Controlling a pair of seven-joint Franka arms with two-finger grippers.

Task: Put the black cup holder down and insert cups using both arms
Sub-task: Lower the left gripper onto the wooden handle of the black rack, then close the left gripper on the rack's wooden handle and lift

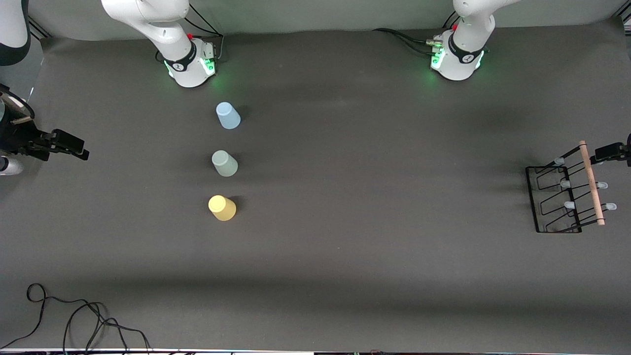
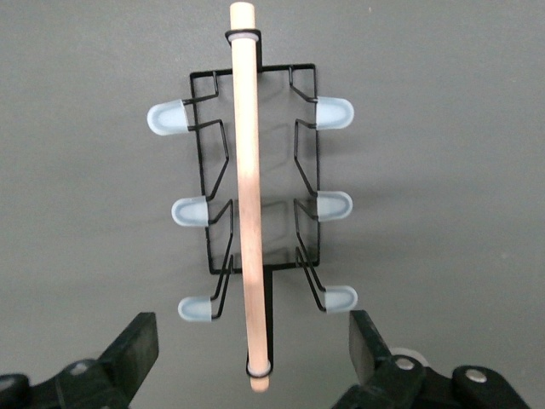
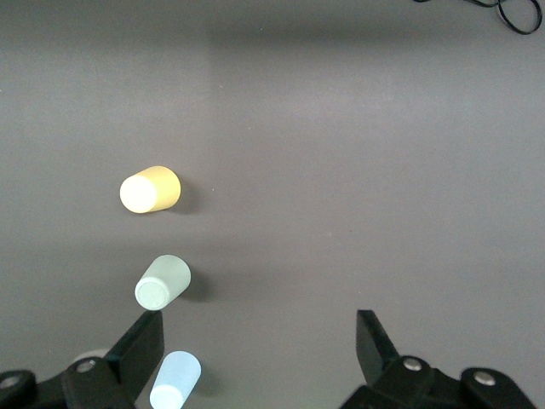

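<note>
The black thin-wire cup holder with a light wooden rod handle point(image 2: 249, 196) is seen mid-frame in the left wrist view, directly under the released left hand point(image 2: 255, 354); the handle's long axis crosses the finger gap. The right hand point(image 1: 74, 145), also released, waits at the front view's left edge.

Black thin-wire rectangular cup holder point(image 1: 557, 199) with light wooden rod handle point(image 1: 591, 182) and six pale-tipped pegs, upright at the left arm's end of the tabletop. Well apart, toward the right arm's end: three small tapered plastic tumblers, upside down in a row, light blue point(image 1: 227, 115), pale green point(image 1: 224, 163), yellow point(image 1: 222, 207) nearest the front camera.
</note>
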